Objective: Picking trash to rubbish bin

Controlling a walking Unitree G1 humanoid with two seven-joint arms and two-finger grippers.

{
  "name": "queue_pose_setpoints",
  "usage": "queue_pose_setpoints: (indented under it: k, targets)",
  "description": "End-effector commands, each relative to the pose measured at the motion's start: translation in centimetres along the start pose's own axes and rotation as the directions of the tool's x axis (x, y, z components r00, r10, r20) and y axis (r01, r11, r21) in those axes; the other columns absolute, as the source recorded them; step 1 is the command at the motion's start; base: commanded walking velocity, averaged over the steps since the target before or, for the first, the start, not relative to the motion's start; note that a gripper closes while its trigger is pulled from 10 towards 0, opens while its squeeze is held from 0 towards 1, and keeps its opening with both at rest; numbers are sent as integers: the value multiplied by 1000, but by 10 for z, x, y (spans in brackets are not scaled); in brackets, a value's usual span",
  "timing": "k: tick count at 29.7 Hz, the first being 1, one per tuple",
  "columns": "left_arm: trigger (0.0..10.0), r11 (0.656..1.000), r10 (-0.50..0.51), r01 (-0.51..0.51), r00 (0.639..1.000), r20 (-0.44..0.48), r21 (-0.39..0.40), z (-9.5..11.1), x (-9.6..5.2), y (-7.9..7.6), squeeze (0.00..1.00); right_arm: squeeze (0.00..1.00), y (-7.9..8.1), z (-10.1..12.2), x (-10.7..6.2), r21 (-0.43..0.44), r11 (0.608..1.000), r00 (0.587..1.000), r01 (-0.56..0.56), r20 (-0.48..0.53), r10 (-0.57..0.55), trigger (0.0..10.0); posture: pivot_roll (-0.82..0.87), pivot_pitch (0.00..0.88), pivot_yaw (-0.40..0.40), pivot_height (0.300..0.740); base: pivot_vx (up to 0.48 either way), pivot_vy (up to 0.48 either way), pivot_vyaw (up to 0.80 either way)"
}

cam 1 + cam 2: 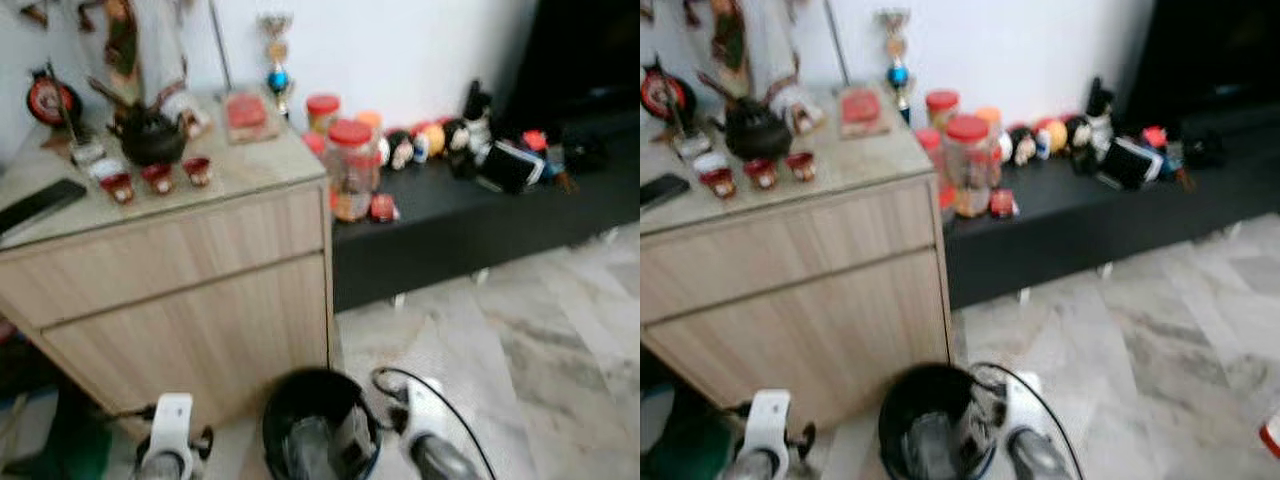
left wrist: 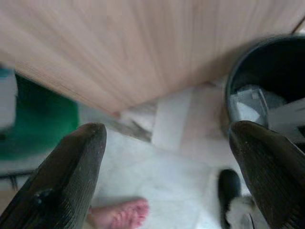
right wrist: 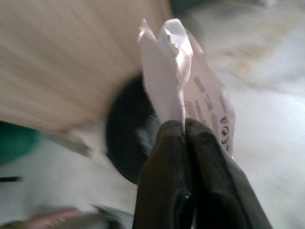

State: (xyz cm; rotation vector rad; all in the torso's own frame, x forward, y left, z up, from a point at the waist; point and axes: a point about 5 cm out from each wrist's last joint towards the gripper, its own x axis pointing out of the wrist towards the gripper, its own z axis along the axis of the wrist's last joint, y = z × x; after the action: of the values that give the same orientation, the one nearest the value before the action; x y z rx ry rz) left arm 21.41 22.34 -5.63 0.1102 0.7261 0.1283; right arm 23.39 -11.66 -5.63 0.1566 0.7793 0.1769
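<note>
The right gripper (image 3: 185, 131), jaws pinched together on a crumpled white wrapper (image 3: 183, 86) (small print shows on one face), holds it beside the black rubbish bin (image 1: 318, 425), just at the bin's 3 o'clock rim in the head views. The bin stands on the pale marble floor (image 1: 520, 340) at the foot of a light wooden cabinet (image 1: 190, 310), with pale scraps already lying inside it. At the bin's 9 o'clock the left gripper (image 2: 167, 181) hangs low near the cabinet front, jaws spread wide with nothing between them; a bare foot (image 2: 121, 213) shows on the floor beneath it, and something green (image 1: 75, 440) lies at the cabinet's lower corner. Farther off, the cabinet's worktop (image 1: 250, 165) carries a dark teapot (image 1: 150, 135), three small red cups (image 1: 157, 178) and a black flat device (image 1: 40, 203). At 1 o'clock from the bin, a low black bench (image 1: 470, 215) holds red-lidded jars (image 1: 350, 165) and a row of small figurines (image 1: 440, 135) against the white wall.
</note>
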Motion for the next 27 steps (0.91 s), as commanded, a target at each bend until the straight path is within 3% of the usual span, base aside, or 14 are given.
queue_pose_setpoints:
  k: [1, 9, 10, 13, 14, 16, 20, 24, 27]
  targets:
    - [10000, 1000, -29, 29, 998, 46, 6, 14, 4, -7, 0, 0, -8, 4, -1, -16, 1000, 1000, 12, 6, -12, 10000, 143, 5, 73, 740, 360, 0, 0]
    - [10000, 994, -110, 108, 991, 76, 25, 27, 7, -21, 0, 0, 0, 7, 1, -55, 997, 999, -49, -3, 49, 10000, 141, 7, 68, 740, 168, 0, 0]
    - [10000, 987, -158, 154, 983, 93, 41, 33, 8, -29, 0, 0, 4, 8, 2, -97, 992, 997, -76, -12, 75, 10000, 143, 8, 59, 740, 0, 0, 0]
    - [10000, 962, -272, 266, 954, 127, 67, 45, 8, -47, 0, 0, 14, 11, 4, -156, 978, 991, -136, -25, 134, 10000, 143, 8, 59, 740, 0, 0, 0]
    - [10000, 936, -348, 337, 927, 136, 102, 52, 8, -61, 0, 0, 20, 16, 5, -178, 968, 984, -178, -26, 176, 10000, 142, 8, 53, 740, 0, 0, 0]
    - [10000, 905, -418, 399, 897, 142, 146, 58, 6, -73, 0, 0, 26, 19, 6, -205, 954, 976, -217, -32, 215, 10000, 138, 8, 51, 740, 0, 0, 0]
    - [10000, 872, -482, 457, 863, 148, 174, 63, 5, -83, 0, 0, 31, 23, 7, -229, 943, 970, -242, -36, 241, 10000, 138, 8, 51, 740, 0, 0, 0]
    - [10000, 803, -589, 558, 796, 139, 208, 69, 1, -100, 0, 0, 39, 32, 9, -252, 931, 963, -265, -21, 268, 10000, 140, 8, 49, 740, 0, 0, 0]
    - [10000, 785, -613, 580, 778, 139, 216, 72, 0, -104, 0, 0, 42, 37, 10, -269, 928, 964, -258, -2, 268, 10000, 143, 4, 46, 740, 0, 0, 0]
